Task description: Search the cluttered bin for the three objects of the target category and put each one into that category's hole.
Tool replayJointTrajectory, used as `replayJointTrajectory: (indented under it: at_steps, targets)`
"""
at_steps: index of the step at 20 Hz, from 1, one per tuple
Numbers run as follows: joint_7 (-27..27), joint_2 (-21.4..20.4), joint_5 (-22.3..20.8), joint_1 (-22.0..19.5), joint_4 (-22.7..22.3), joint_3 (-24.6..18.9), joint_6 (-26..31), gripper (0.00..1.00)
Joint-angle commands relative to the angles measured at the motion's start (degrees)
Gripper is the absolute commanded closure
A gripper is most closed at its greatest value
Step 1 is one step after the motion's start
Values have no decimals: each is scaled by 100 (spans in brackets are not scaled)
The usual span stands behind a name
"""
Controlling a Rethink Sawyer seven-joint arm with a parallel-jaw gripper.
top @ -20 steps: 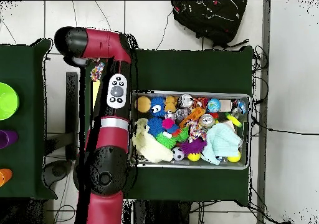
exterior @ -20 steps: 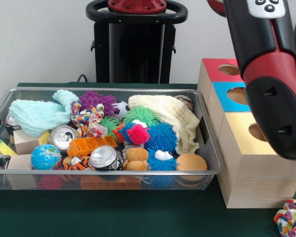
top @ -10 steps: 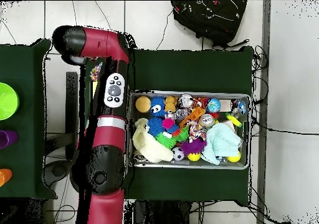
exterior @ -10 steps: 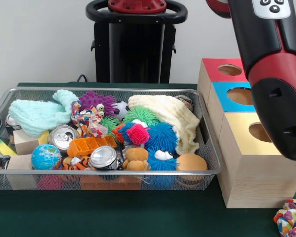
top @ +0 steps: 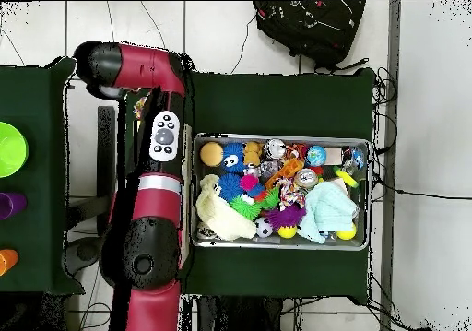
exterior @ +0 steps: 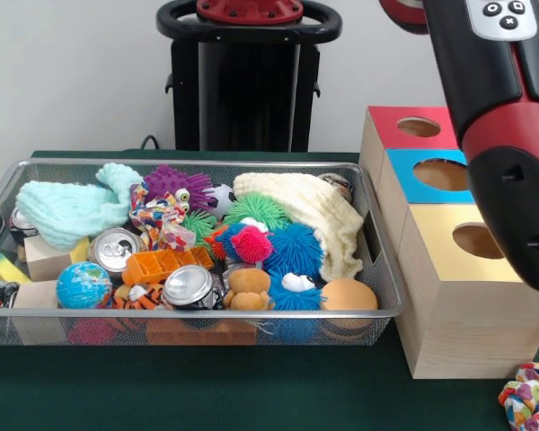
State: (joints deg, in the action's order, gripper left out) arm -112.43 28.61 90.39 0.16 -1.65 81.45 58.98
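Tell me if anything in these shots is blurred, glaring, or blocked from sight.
Front view: evenly lit and sharp; the soda can tops catch a mild shine, and the arm blocks part of the wooden box. Overhead view: the arm covers most of the box, while the wire bin shows clearly.

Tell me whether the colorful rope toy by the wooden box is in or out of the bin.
Out: the rope toy lies on the green table, beside the box.

Front view: low, close, across table. Overhead: high, straight down. Shared: bin (exterior: 0, 193) (top: 367, 244).
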Motion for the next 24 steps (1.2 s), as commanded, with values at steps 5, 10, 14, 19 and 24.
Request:
replayJointTrajectory:
  at_steps: [5, 10, 14, 19, 24]
  targets:
    - [-771, 216, -622, 151, -647, -796, -357, 0]
    - [-772, 231, -709, 139, -617, -913, -443, 0]
    - [-771, 242, -769, 119, -598, -987, -484, 0]
    - [-741, 34, -1107, 293, -863, -1383, -309, 0]
    - [-596, -663, -1838, 678, -1639, -2009, 326, 0]
